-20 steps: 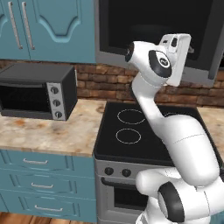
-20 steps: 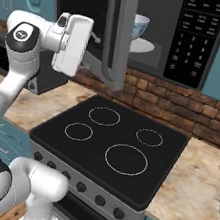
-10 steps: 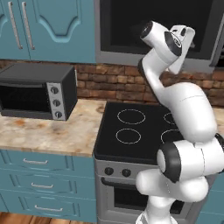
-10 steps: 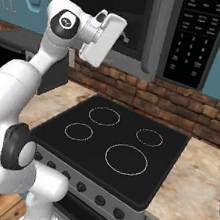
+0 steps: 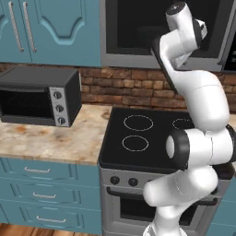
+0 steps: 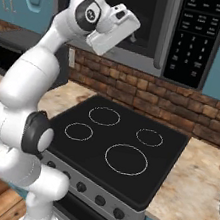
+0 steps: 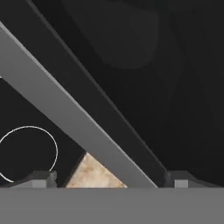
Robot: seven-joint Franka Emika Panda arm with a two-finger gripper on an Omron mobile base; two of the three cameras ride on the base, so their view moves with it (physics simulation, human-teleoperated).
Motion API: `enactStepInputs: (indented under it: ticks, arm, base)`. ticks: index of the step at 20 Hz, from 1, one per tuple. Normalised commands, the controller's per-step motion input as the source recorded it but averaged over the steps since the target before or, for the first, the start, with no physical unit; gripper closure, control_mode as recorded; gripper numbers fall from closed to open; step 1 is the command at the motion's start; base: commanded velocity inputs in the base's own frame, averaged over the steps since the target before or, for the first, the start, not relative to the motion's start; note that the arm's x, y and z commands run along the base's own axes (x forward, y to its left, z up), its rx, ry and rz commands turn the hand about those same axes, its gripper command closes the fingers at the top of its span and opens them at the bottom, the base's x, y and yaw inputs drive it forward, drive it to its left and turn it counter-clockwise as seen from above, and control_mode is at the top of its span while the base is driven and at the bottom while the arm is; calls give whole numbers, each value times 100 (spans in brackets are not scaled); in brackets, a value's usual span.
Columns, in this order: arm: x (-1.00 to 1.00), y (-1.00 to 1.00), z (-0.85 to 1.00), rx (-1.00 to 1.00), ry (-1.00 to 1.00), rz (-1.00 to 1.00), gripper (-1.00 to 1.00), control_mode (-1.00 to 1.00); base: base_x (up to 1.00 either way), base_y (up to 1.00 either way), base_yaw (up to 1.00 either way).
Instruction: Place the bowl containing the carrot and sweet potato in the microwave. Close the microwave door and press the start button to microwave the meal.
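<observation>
Low in the hand view the end effector spreads wide and empty against the grey-framed, dark-windowed microwave door, a stiff, smooth panel filling the upper frame, likely best pushed flat on its frame.

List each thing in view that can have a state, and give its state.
Microwave door: looks shut, or nearly so.
Pincer: open, holding nothing, pressed close to the door.
Toaster oven: door shut.
Stove: no pot on any ring.
Drawers: shut.
</observation>
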Motion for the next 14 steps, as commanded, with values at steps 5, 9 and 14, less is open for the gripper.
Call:
enactStepInputs:
  ticks: [5,9,14]
  arm:
    - [-31,-38,-84,22,-71,26,-100,-100]
    - [-100,-20,-100,13,-91,19,-100,-100]
    - [-100,-1,-68,10,-86,18,-100,-100]
  base:
    - [0,0,0]
    - [0,0,0]
    - [0,0,0]
